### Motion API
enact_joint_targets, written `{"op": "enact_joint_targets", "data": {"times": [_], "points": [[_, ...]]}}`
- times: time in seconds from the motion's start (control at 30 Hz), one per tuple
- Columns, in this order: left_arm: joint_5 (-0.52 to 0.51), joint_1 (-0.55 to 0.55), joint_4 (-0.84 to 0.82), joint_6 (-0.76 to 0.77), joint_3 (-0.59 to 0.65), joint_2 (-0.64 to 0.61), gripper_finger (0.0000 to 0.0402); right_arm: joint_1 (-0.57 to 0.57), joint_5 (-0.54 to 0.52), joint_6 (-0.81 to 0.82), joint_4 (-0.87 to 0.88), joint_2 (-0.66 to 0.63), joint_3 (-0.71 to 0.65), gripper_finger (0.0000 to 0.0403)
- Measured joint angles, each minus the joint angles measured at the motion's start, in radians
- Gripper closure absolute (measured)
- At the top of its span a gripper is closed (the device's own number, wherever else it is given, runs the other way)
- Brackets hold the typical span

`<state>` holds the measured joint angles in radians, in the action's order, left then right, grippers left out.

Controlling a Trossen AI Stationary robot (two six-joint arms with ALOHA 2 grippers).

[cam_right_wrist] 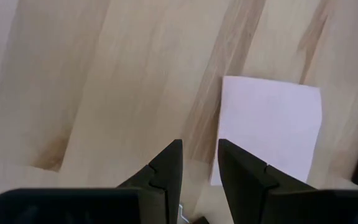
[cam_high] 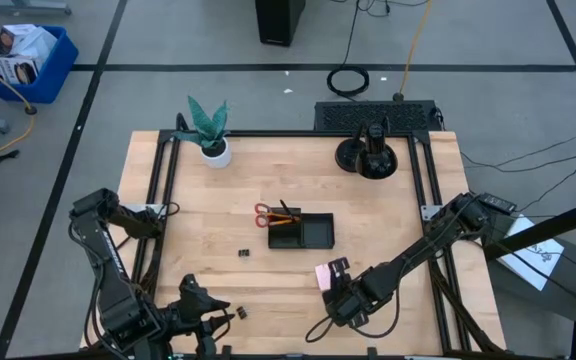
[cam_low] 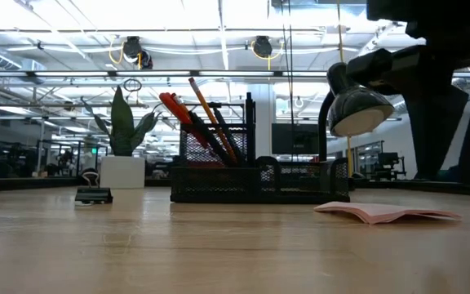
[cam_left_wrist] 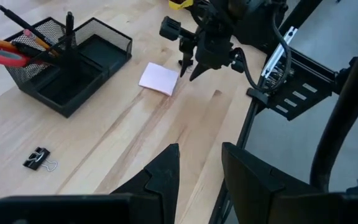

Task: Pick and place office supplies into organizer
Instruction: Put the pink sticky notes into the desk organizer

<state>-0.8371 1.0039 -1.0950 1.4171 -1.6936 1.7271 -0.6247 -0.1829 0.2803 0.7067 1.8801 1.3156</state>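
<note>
From above, your organizer (cam_high: 303,232) sits at the centre of the counter (cam_high: 218,200), with the red-handled scissors (cam_high: 265,214) and an orange pencil (cam_high: 286,215) sticking out of its left end. A binder clip (cam_high: 244,253) lies just lower left of it. The pink sticky-note pad (cam_high: 322,275) lies lower right of centre, and your right gripper (cam_high: 336,272) hangs directly beside it. Your left gripper (cam_high: 230,311) waits at the lower left edge, with a second binder clip (cam_high: 241,314) just beside it. A potted plant (cam_high: 211,134) stands at the upper left.

From counter level, you see the mesh organizer (cam_low: 255,178) in the middle holding scissors (cam_low: 172,107) and pencil (cam_low: 210,114), the pad (cam_low: 382,212) flat at lower right, a clip (cam_low: 93,195) at left.

In your left wrist view, the left gripper (cam_left_wrist: 199,171) stands parted and empty at the bottom; the right gripper (cam_left_wrist: 189,66) points down beside the pad (cam_left_wrist: 159,78) at upper centre.

In your right wrist view, the right gripper (cam_right_wrist: 199,163) is slightly parted, grasping nothing, above the pad's (cam_right_wrist: 269,127) edge.
</note>
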Motion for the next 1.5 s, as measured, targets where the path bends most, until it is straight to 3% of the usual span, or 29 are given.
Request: {"op": "enact_joint_targets", "data": {"times": [0.9, 1.07, 1.5], "points": [[0.001, -0.001, 0.000, -0.008, 0.000, 0.000, 0.0277, 0.001, -0.004, 0.049, -0.053, 0.000, -0.071, 0.0310], [0.001, -0.001, 0.000, -0.008, 0.000, 0.000, 0.0277, 0.004, -0.057, 0.046, -0.054, 0.000, -0.071, 0.0310], [0.002, -0.001, 0.000, -0.009, 0.000, 0.000, 0.0277, 0.017, -0.025, 0.045, -0.082, 0.000, -0.071, 0.0310]]}}
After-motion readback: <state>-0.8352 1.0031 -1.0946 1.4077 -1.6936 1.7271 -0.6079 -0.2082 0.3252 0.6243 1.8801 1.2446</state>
